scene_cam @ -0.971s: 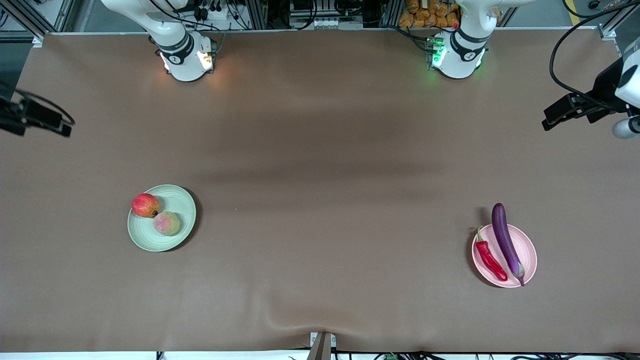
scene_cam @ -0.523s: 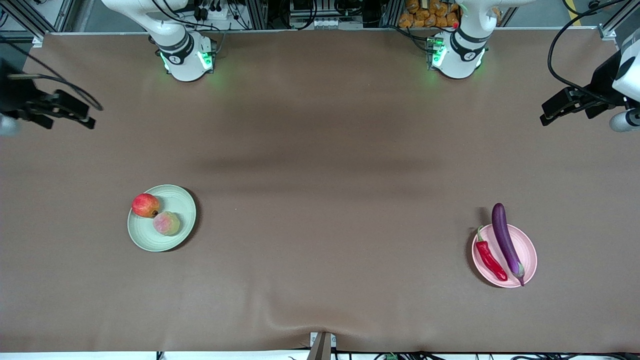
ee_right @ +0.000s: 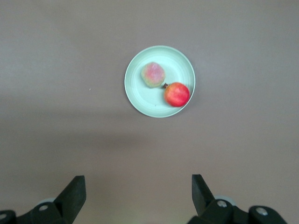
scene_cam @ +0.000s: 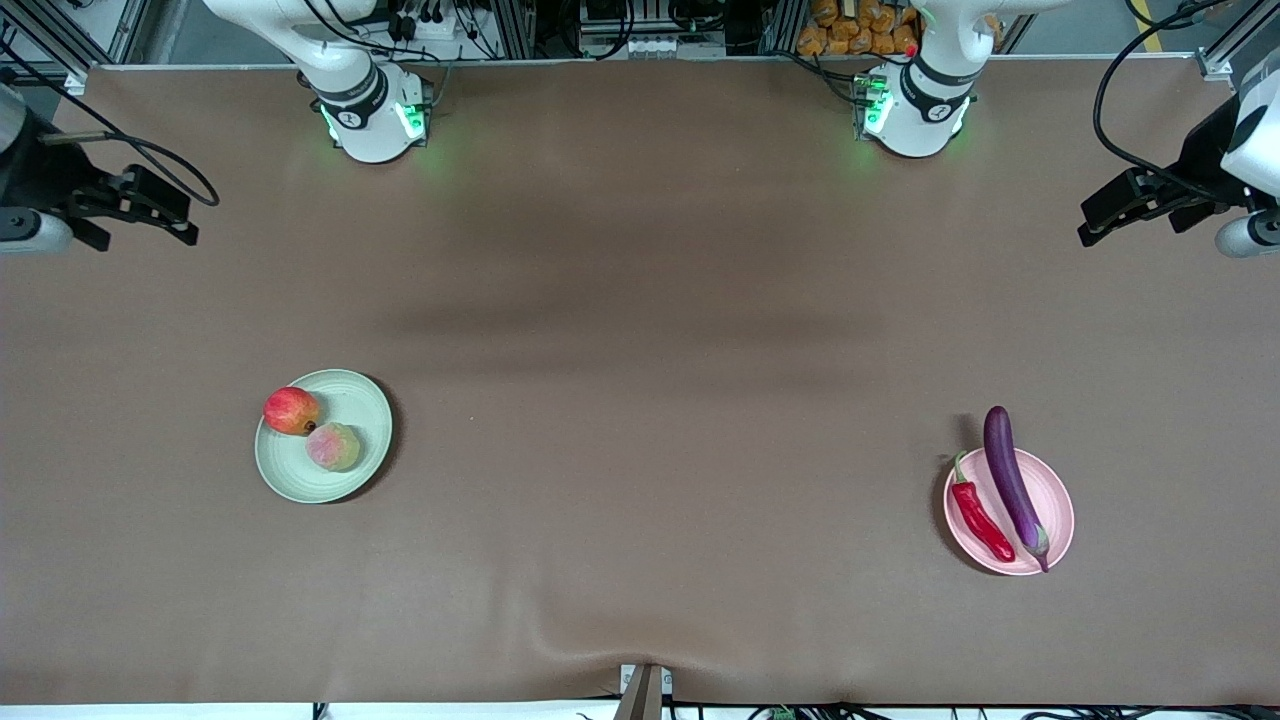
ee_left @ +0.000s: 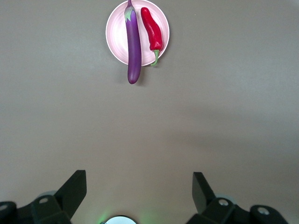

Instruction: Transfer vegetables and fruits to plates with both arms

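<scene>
Vegetables and fruits lie sorted on two plates, one toward each end of the brown table (scene_cam: 640, 300). Eggplant (scene_cam: 1012, 483) and chili pepper (scene_cam: 980, 518) lie side by side on the pink plate (scene_cam: 1058, 505) toward the left arm's end; the eggplant's rounded tip overhangs the rim on the side farther from the front camera, while the pepper's green stem curls at the rim. Apple (scene_cam: 290, 410) and peach (scene_cam: 333, 446) sit on the green plate (scene_cam: 365, 405) toward the right arm's end — just beside each other, though contact cannot be judged. The apple sits at the rim, farther from the front camera than the peach.

Left gripper (scene_cam: 1110, 212) hangs over bare table at the left arm's end, well apart from the pink plate, its fingers (ee_left: 74, 189) spread wide with nothing between them. Right gripper (scene_cam: 165, 213) hangs over bare table at the right arm's end, its fingers (ee_right: 74, 191) likewise apart and empty. Both arms are cut off by the front view's edges — only wrists and grippers show there, apart from the bases.
</scene>
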Available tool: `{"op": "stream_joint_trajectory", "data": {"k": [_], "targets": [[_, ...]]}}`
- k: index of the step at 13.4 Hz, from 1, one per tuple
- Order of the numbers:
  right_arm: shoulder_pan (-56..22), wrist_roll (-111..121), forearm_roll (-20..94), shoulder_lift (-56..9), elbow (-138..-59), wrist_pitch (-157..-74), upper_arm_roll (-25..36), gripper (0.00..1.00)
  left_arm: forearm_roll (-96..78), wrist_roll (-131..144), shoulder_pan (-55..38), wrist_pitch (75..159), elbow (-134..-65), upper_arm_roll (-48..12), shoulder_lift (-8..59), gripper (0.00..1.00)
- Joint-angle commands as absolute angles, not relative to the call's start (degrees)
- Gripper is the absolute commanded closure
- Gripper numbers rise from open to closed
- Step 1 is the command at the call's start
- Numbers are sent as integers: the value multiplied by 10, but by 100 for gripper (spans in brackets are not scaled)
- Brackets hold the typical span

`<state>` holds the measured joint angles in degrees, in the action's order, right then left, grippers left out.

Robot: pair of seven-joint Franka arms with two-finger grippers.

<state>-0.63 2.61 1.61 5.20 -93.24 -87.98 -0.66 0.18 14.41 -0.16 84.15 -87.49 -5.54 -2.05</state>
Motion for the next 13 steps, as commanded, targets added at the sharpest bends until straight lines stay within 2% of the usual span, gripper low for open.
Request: {"op": "stream_joint_trajectory", "data": {"k": [1,13], "targets": [[9,47,5,46,-913,-877,-14,0,10,127,-1,834,-879,-58,-38,0],[10,44,-1,40,-918,-858,-14,0,7,105,-2,800,-856,-58,-32,0]]}}
